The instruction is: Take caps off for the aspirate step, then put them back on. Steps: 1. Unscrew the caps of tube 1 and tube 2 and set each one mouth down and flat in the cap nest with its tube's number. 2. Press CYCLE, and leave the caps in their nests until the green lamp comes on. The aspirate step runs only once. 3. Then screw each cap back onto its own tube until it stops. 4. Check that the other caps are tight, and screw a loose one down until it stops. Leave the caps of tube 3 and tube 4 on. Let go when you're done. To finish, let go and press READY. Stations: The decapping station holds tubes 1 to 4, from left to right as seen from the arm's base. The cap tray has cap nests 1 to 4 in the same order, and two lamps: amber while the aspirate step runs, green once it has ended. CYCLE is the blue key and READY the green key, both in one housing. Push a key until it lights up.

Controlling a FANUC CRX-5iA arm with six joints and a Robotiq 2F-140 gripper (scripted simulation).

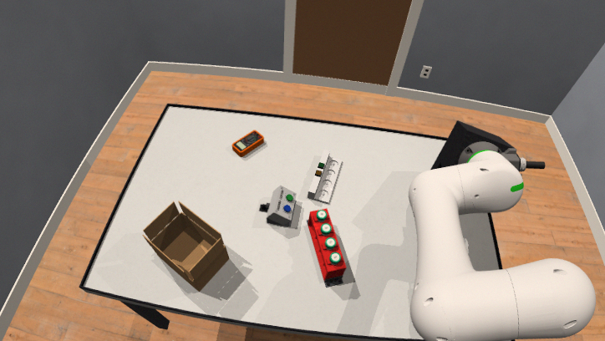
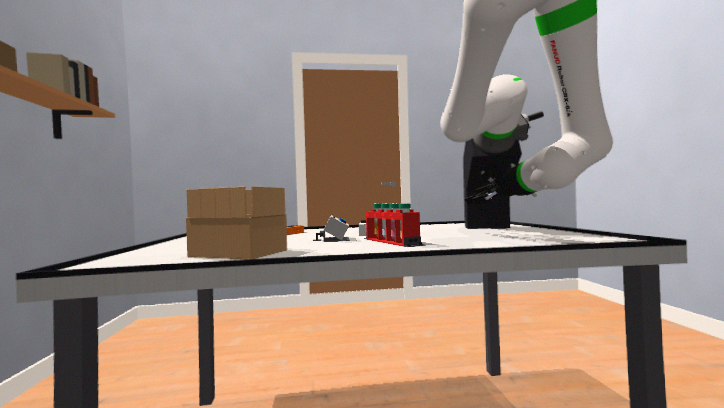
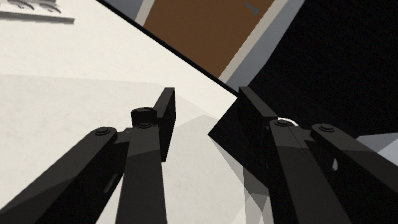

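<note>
Red decapping station (image 1: pixel 327 245) with four green caps on the desk (image 1: pixel 203 127), well apart from the tool (image 3: pixel 205 125), fingers narrowed on nothing, the station seen only in top and exterior views

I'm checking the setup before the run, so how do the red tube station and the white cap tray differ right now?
The decapping station is red and carries four green-and-white caps on its tubes; the cap tray is white and its four nests hold no caps. The station lies nearer the table's front edge, the tray farther back. Both hold four places in a row.
</note>
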